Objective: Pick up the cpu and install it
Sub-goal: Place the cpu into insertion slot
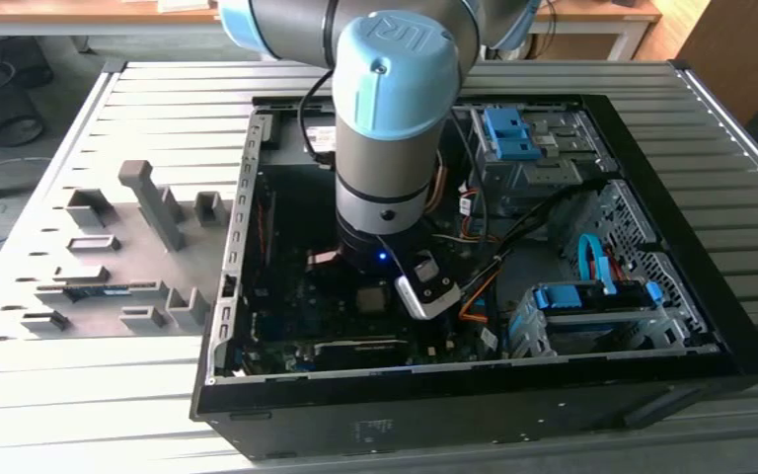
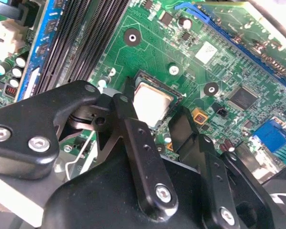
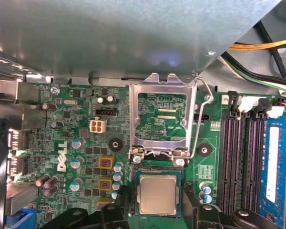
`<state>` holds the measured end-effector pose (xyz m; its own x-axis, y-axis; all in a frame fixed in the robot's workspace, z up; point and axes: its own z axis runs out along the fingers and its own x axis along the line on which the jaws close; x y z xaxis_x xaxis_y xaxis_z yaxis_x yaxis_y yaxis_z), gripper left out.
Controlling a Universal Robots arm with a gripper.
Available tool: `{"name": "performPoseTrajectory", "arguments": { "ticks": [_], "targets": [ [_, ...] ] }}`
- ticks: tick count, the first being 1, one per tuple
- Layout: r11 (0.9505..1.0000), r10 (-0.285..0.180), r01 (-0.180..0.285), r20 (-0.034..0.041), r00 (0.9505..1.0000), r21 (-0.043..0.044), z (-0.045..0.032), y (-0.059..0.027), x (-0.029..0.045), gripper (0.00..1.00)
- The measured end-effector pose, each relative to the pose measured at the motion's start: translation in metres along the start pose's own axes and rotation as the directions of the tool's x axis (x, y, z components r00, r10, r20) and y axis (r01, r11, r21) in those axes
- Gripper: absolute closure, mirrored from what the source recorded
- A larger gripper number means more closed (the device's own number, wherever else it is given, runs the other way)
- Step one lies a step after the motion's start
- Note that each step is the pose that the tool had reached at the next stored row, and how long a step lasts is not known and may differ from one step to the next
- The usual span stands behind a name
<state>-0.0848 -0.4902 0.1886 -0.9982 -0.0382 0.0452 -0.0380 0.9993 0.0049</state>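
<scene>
The cpu (image 3: 156, 194), a small square chip with a silver-grey top, lies flat in its socket on the green motherboard (image 3: 81, 119). In the second wrist view the cpu (image 2: 152, 101) shows between two black fingers (image 2: 133, 129). My gripper (image 3: 157, 196) stands open just above it, one finger on each side with a small gap to the chip. The socket's metal load plate (image 3: 162, 117) is swung up and open, with its wire lever (image 3: 200, 119) raised beside it. In the exterior view the arm reaches down into the computer case (image 1: 695, 296), and the cpu (image 1: 372, 299) sits just beside the wrist.
Black memory slots (image 3: 240, 162) and a blue memory stick (image 3: 272, 167) run along one side of the socket. Capacitors (image 3: 117, 174) crowd the other side. A grey metal box (image 3: 124, 33) and cables (image 3: 257, 45) hang over the board. Blue drive bays (image 1: 590, 301) and a grey fixture tray (image 1: 115, 257) flank the work.
</scene>
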Motion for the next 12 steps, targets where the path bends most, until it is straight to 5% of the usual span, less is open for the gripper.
{"name": "performPoseTrajectory", "arguments": {
  "ticks": [12],
  "targets": [
    [1.0000,0.001,-0.001,-0.0007,1.0000,0.0019,0.0000,-0.0001,0.0012,0.45]
  ]
}}
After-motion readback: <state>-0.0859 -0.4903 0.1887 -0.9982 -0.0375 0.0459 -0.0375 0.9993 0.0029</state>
